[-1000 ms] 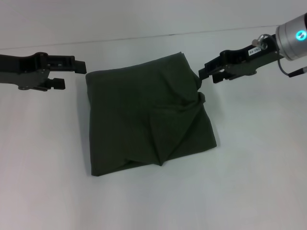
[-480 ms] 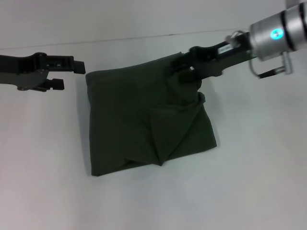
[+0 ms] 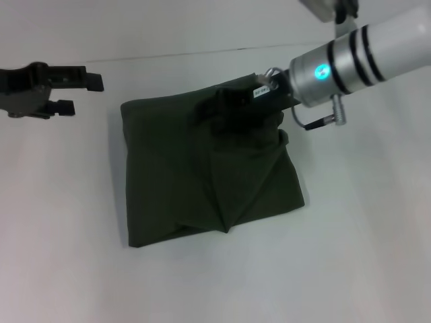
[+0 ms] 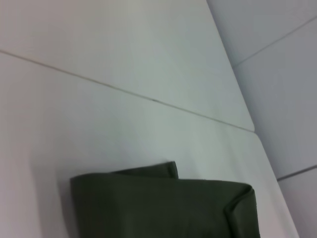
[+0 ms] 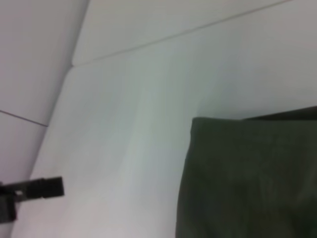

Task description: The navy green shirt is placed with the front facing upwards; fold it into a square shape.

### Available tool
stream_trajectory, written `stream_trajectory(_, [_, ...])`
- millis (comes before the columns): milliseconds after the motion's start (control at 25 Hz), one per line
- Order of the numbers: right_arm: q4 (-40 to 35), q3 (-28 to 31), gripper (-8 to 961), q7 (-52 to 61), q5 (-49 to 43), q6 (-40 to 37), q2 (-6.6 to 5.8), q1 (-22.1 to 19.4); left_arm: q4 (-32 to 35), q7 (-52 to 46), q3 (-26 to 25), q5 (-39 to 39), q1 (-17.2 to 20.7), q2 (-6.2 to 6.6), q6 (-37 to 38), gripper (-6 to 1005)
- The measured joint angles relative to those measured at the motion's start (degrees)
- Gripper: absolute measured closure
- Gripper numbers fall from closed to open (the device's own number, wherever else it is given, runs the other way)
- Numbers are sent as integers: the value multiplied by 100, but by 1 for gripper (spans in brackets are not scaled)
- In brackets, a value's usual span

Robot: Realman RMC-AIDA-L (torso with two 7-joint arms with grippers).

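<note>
Olive shirt (image 3: 202, 171), folded roughly square, lies mid-table (image 3: 363, 256). Right gripper (image 3: 225, 111) has advanced over its far edge, seemingly flattening creases, jaw state indiscernible; left gripper (image 3: 74, 91), spread, has withdrawn.

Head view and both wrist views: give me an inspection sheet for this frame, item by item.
Surface: white table, faint seam along the far side.
Job's things: navy green shirt folded into a rough square, plain side up, creased near its right edge.
Clutter: nothing seen.
Grippers: left pincer open, off the shirt's far left corner; right pincer over the shirt's far edge, dark against the cloth.
Cables: loop at the right wrist.
Surroundings: grey panels beyond the table's edge.
</note>
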Motion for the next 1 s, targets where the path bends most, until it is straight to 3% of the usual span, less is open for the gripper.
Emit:
stream_trajectory(160, [56, -313, 327, 114, -15, 13, 0, 44, -5, 0, -91, -1, 4, 33, 5, 49])
stream_trajectory(480, [21, -581, 327, 320, -129, -376, -172, -47, 3, 0, -230, -1, -7, 84, 10, 49])
stream_trajectory(720, [-242, -565, 327, 325, -242, -1141, -391, -160, 9, -7, -234, 0, -35, 84, 5, 50])
stream_trajectory(1000, [-929, -454, 327, 547, -394, -1826, -672, -607, -8, -64, -235, 0, -44, 83, 5, 50])
